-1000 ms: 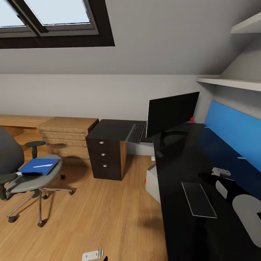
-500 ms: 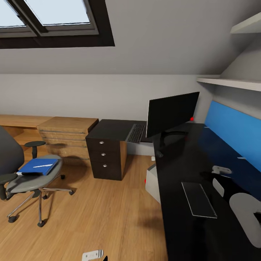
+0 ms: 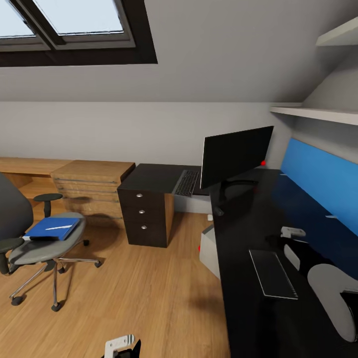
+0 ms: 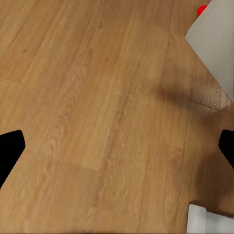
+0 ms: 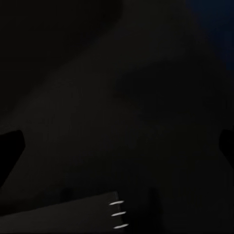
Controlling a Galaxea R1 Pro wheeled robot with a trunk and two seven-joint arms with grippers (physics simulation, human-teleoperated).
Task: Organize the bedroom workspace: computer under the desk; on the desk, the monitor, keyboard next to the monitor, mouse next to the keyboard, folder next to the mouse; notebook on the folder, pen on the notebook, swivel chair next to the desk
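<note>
1. The right gripper [image 3: 292, 233] is hanging over the black desk [image 3: 248, 298], just past the notebook [image 3: 272, 273] lying flat there; its fingers sit wide apart in the wrist view, released, holding nothing.
2. The left gripper [image 3: 119, 343] is hovering low over the wood floor [image 4: 97, 107], fingers spread, empty.
3. The monitor [image 3: 236, 154] is standing on the desk's far end, and the keyboard [image 3: 187, 183] is resting on the drawer unit [image 3: 146, 209] beside it.
4. The blue folder [image 3: 52, 228], a pen [image 3: 58, 227] on top, is lying on the chair [image 3: 42, 243], well apart from the desk.
5. The computer [image 3: 209, 251] is sitting on the floor at the desk's edge.
</note>
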